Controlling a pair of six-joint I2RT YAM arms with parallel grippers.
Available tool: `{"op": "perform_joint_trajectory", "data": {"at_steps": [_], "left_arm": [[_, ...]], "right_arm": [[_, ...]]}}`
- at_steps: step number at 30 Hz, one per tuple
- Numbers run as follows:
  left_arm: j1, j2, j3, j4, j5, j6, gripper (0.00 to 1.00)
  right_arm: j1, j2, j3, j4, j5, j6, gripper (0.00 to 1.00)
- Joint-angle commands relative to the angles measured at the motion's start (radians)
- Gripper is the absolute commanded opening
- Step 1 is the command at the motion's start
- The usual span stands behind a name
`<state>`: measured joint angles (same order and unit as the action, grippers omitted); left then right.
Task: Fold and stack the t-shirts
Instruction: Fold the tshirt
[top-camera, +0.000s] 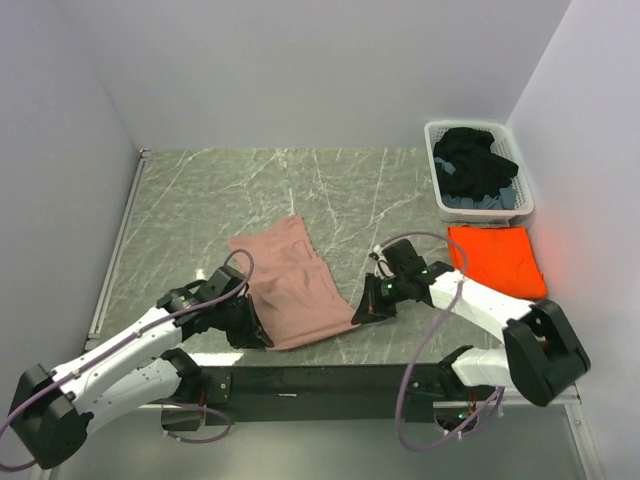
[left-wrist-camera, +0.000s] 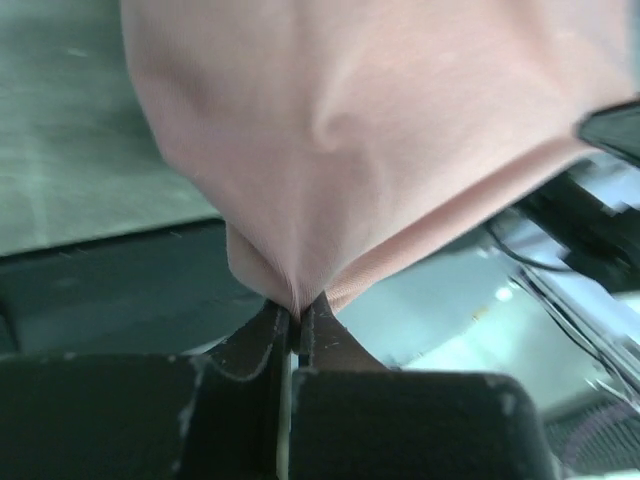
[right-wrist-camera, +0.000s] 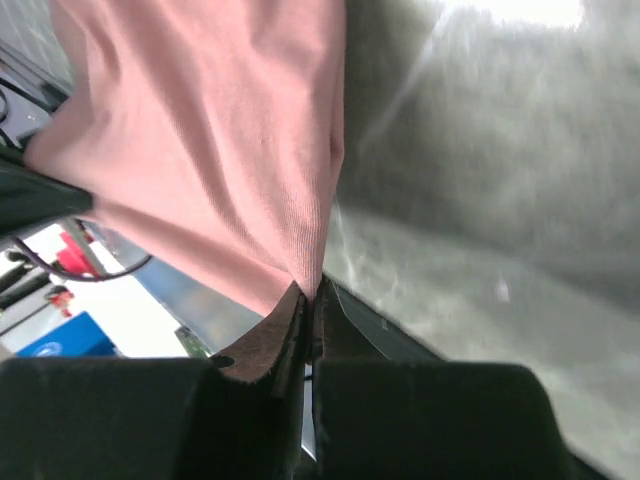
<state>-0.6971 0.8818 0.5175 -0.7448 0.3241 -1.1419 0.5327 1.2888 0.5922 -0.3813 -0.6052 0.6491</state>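
A dusty-pink t-shirt (top-camera: 290, 283) lies in a broad piece on the marble table, running from the middle toward the near edge. My left gripper (top-camera: 262, 337) is shut on its near left corner, and the wrist view shows pink cloth (left-wrist-camera: 380, 130) pinched between the jaws (left-wrist-camera: 297, 318). My right gripper (top-camera: 358, 316) is shut on the near right corner, where the fabric (right-wrist-camera: 220, 150) narrows into the closed jaws (right-wrist-camera: 312, 292). An orange t-shirt (top-camera: 495, 258) lies folded flat at the right, apart from both grippers.
A white laundry basket (top-camera: 517, 168) holding dark clothes stands at the back right, just behind the orange tee. White walls close in the table on the left, back and right. The black mounting rail (top-camera: 300, 380) runs along the near edge.
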Motion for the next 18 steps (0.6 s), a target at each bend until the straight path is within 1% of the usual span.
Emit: {"op": "perform_joint_trajectory", "data": {"at_steps": [1,2,3,4,5,6,7,8,9,10,11,12,14,15,18], "left_arm": [[0.016,-0.015,0.079,-0.131,0.041,0.019,0.01],[0.045,0.000,0.110,-0.128,0.044,0.033,0.01],[0.062,0.018,0.125,-0.130,0.044,0.053,0.01],[0.079,0.060,0.142,-0.133,0.030,0.100,0.01],[0.125,0.080,0.176,-0.143,0.024,0.126,0.01],[0.151,0.106,0.193,-0.149,0.017,0.174,0.01],[0.180,0.117,0.208,-0.149,0.007,0.197,0.01],[0.239,0.124,0.234,-0.146,0.009,0.220,0.01],[0.272,0.134,0.245,-0.145,0.012,0.260,0.01],[0.303,0.150,0.268,-0.143,0.009,0.280,0.01],[0.361,0.160,0.277,-0.142,0.006,0.298,0.01],[0.384,0.173,0.288,-0.137,0.007,0.327,0.01],[0.435,0.189,0.317,-0.120,0.009,0.346,0.01],[0.450,0.198,0.326,-0.107,0.009,0.364,0.01],[0.521,0.243,0.358,-0.073,0.032,0.396,0.01]], "right_arm": [[-0.013,-0.075,0.078,-0.252,0.120,-0.101,0.00],[-0.014,-0.072,0.110,-0.267,0.136,-0.109,0.00],[-0.014,-0.065,0.182,-0.284,0.149,-0.121,0.00],[-0.017,-0.054,0.222,-0.315,0.160,-0.131,0.00],[-0.019,-0.028,0.260,-0.329,0.168,-0.138,0.00],[-0.020,-0.013,0.338,-0.355,0.189,-0.153,0.00],[-0.019,0.006,0.378,-0.364,0.194,-0.161,0.00],[-0.022,0.044,0.417,-0.372,0.196,-0.169,0.00],[-0.022,0.064,0.490,-0.381,0.196,-0.178,0.00],[-0.022,0.105,0.526,-0.393,0.193,-0.183,0.00],[-0.022,0.127,0.559,-0.395,0.190,-0.186,0.00],[-0.022,0.147,0.622,-0.396,0.185,-0.190,0.00],[-0.020,0.214,0.681,-0.401,0.176,-0.195,0.00],[-0.020,0.239,0.742,-0.404,0.170,-0.200,0.00],[-0.022,0.329,0.856,-0.404,0.151,-0.206,0.00]]}}
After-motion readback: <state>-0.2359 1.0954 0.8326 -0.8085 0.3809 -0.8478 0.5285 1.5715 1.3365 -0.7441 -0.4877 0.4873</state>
